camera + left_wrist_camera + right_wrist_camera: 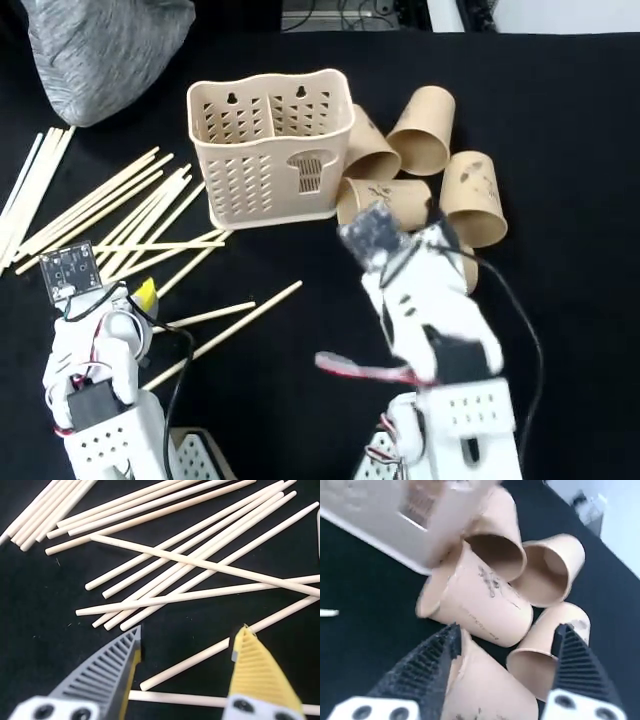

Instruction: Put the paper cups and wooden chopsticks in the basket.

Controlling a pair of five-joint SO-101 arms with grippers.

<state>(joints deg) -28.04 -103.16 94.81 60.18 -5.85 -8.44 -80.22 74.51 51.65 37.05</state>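
Note:
A beige perforated basket [270, 150] stands upright at the back middle of the table. Several paper cups [420, 130] lie on their sides just right of it. My right gripper [509, 630] hangs open above them, its black fingers [437, 657] straddling one lying cup [485, 690], with another cup [480, 600] and the basket wall [385, 515] beyond. Wooden chopsticks [140, 215] are scattered left of the basket. My left gripper [190, 632] is open over a criss-crossed bunch of chopsticks [190, 565], one stick [195, 662] lying between its grey and yellow fingers [255, 665].
A grey crumpled bag [105, 50] sits at the back left corner. More chopsticks [35, 185] lie along the left edge, and two loose ones [225, 325] in front of the basket. A red cable [365, 370] loops off the right arm.

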